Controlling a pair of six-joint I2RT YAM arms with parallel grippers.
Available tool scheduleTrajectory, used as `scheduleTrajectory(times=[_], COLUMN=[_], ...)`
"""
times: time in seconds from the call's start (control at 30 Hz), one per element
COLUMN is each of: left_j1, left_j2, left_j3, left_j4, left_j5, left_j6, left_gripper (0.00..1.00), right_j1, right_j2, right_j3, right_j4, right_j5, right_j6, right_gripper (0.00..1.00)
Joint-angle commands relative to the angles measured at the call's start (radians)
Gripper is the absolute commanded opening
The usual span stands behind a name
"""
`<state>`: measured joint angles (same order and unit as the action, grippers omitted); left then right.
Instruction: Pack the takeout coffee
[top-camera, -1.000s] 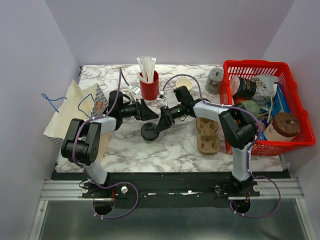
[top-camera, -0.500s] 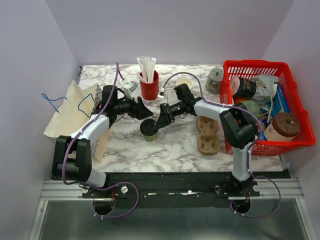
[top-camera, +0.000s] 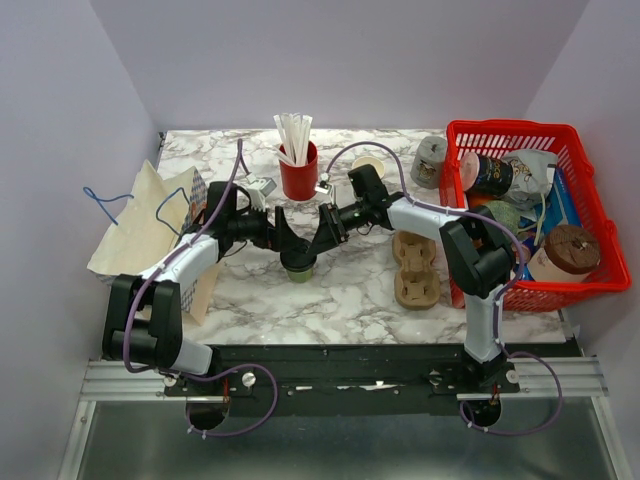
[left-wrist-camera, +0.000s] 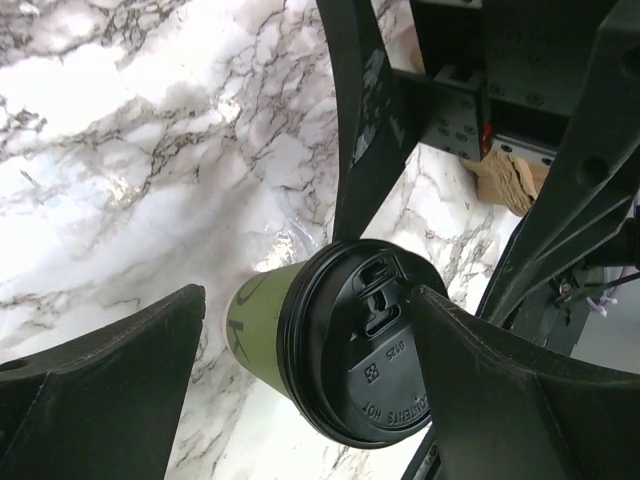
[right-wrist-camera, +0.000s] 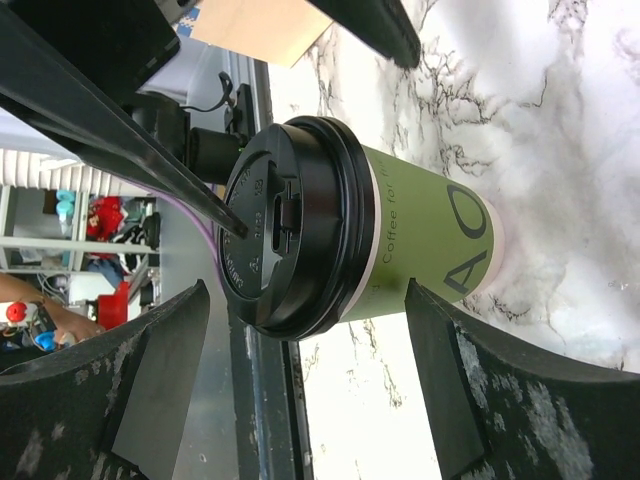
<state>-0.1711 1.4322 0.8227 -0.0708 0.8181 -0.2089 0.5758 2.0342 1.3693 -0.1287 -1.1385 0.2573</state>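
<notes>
Left gripper (left-wrist-camera: 308, 300) was spread wide, one finger on each side of the takeout coffee cup (left-wrist-camera: 255, 325). There was daylight on the near finger's side, and the other finger sat right at the rim of the black lid (left-wrist-camera: 365, 355), with nothing clamped. The right gripper (right-wrist-camera: 308, 290) came in from the opposite side, jaws just as wide and marble showing on both flanks of the cup, so it had no hold either. The cup itself stood upright between the two, lid pressed on, green side with dark lettering, its base on the table (top-camera: 350, 295).

That table was white marble-look with grey veining, boxed in by plain pale lilac walls (top-camera: 350, 60).

Out from the cup now. Straight beyond it stood a red cup (top-camera: 298, 180) stuffed with white straws (top-camera: 294, 135). Beyond it and to the right, past the right arm, sat a small cream cup (top-camera: 368, 166), and further right a grey jar (top-camera: 430, 158). Right of the coffee cup lay a brown pulp tray (top-camera: 415, 272), flat on the marble. Well off to the right was a red basket (top-camera: 500, 128) piled with jumbled goods. There was a dark printed tub and a brown-topped container among them, but the rest was too tangled to call. To the left of the cup a paper bag (top-camera: 135, 225) stood open, blue cord handles (top-camera: 100, 198) trailing.
</notes>
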Motion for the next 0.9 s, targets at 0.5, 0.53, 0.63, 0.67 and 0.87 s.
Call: scheduleTrajectory(times=[0.5, 0.53, 0.63, 0.67, 0.87], left_j1=[0.042, 0.042, 0.042, 0.042, 0.042], left_j2=[0.072, 0.083, 0.131, 0.143, 0.181], left_j3=[-0.253, -0.263, -0.29, -0.295, -0.27], left_j4=[0.537, 0.578, 0.735, 0.79, 0.793], left_j5=[0.24, 0.245, 0.26, 0.265, 0.26], left_j6=[-0.317, -0.358, -0.432, -0.444, -0.438], left_gripper=[0.89, 0.88, 0.88, 0.88, 0.87], right_j1=[0.013, 0.015, 0.022, 0.027, 0.029], right_j2=[0.06, 0.063, 0.069, 0.07, 0.081], right_j3=[-0.016, -0.016, -0.018, -0.021, -0.023], right_j4=[0.001, 0.001, 0.001, 0.001, 0.0], right_j5=[-0.01, -0.01, -0.006, -0.007, 0.029], right_j6=[-0.066, -0.072, -0.085, -0.089, -0.105], right_gripper=[0.83, 0.83, 0.81, 0.81, 0.78])
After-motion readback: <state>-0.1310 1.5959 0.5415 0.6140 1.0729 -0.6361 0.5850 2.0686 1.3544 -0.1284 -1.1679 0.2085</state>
